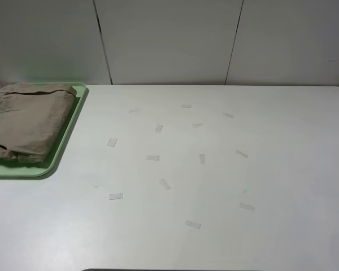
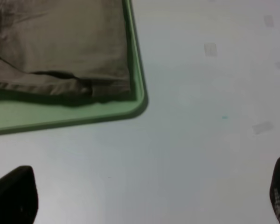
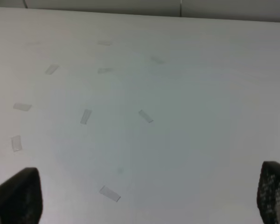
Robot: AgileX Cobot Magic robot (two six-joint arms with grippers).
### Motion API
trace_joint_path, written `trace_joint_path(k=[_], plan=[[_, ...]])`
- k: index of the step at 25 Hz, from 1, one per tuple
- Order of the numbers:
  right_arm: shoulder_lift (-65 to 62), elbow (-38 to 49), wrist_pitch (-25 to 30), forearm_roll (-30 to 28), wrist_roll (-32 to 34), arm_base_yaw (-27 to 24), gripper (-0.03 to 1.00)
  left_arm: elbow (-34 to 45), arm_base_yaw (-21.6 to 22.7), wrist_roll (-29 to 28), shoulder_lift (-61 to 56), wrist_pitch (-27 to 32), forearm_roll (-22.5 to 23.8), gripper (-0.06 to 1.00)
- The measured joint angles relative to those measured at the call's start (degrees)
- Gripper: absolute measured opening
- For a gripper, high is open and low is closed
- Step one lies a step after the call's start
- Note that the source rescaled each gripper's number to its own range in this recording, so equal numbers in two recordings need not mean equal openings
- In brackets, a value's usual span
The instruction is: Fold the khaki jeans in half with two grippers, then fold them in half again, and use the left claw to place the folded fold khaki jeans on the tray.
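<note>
The khaki jeans lie folded in a compact stack on the pale-green tray at the far left of the table. In the left wrist view the folded jeans rest on the tray, near its rounded corner. My left gripper is open and empty, its fingertips wide apart above bare table beside the tray. My right gripper is open and empty over the table's middle, its fingertips far apart. Neither arm shows in the exterior high view.
Several small pieces of clear tape are stuck on the white table. A grey panelled wall stands behind the table's back edge.
</note>
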Motion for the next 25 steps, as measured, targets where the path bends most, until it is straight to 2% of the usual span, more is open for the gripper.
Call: trace_joint_path(k=[25], plan=[[0.0, 0.0, 0.0, 0.4, 0.0, 0.0, 1.0, 1.2, 0.0, 1.0, -0.2, -1.5, -0.1, 1.0]])
